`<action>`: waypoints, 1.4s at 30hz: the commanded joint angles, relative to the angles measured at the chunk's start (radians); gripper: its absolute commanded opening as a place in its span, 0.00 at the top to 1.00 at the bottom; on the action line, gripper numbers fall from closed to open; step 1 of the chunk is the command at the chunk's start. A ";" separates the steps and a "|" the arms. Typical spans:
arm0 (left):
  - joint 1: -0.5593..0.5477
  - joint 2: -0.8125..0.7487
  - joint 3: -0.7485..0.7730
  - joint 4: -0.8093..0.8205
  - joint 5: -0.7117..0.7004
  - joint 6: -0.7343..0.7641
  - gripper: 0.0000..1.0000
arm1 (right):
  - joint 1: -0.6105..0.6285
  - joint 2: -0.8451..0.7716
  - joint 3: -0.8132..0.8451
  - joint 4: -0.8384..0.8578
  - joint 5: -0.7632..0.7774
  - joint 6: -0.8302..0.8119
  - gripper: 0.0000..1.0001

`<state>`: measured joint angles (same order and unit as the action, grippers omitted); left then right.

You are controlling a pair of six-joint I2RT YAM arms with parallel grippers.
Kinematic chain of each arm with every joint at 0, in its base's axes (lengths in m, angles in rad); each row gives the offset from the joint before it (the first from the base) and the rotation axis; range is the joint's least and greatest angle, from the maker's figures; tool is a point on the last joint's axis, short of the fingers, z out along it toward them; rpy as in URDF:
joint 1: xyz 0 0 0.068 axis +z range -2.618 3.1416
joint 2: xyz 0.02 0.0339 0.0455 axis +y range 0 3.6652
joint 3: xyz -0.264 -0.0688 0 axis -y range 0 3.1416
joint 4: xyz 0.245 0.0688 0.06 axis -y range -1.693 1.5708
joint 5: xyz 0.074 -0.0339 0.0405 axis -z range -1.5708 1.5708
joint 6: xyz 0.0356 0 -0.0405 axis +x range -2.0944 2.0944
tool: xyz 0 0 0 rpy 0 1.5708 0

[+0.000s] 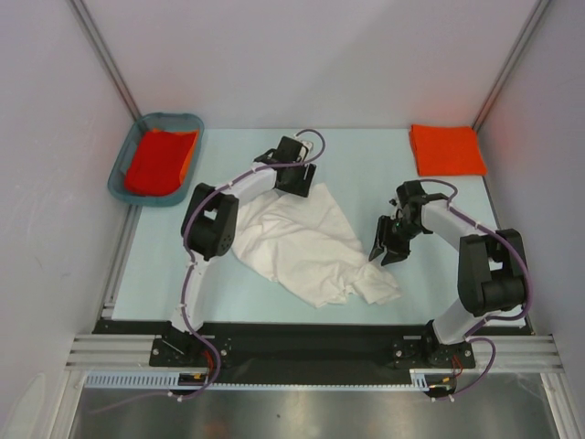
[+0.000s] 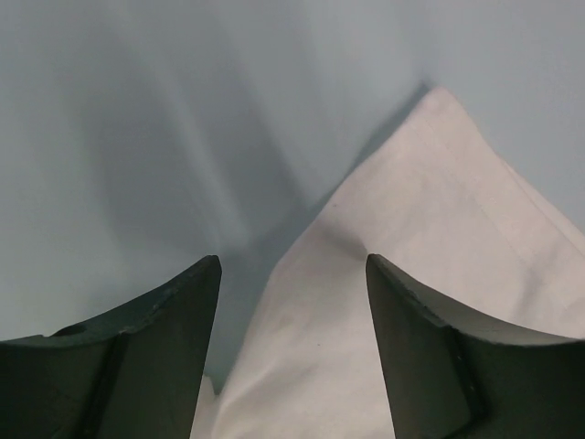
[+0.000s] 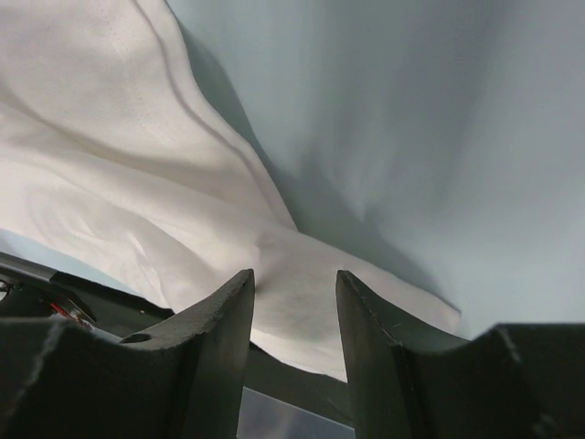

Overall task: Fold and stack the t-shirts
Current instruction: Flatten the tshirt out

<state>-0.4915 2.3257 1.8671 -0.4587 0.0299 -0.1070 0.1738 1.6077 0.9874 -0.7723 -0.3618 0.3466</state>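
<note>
Two spots on the white shirt (image 1: 302, 242), crumpled on the desk (image 1: 366, 155), matter: we find its far corner between the spread left fingers (image 2: 174, 329) and its right edge between the spread right fingers (image 3: 215, 338), neither clamped.

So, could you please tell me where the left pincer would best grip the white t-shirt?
Probably the far corner of the white t-shirt, approached from above. It lies flat and tapers to a point just beneath the open left pincer, while the shirt's middle is crumpled.
</note>
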 commanded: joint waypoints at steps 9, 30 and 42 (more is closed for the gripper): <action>-0.021 0.038 0.043 -0.052 0.053 0.016 0.65 | 0.006 0.029 -0.019 0.030 -0.022 -0.006 0.53; 0.051 -0.356 0.259 -0.123 -0.192 0.009 1.00 | 0.127 0.089 0.341 0.065 0.182 0.124 1.00; 0.087 -0.804 0.514 0.120 -0.304 0.171 1.00 | 0.205 0.487 1.633 0.054 0.138 0.285 1.00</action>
<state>-0.4068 1.6424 2.3627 -0.5022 -0.2073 -0.0319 0.3660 2.0457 2.3463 -0.7303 -0.1753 0.5510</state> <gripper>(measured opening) 0.010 0.013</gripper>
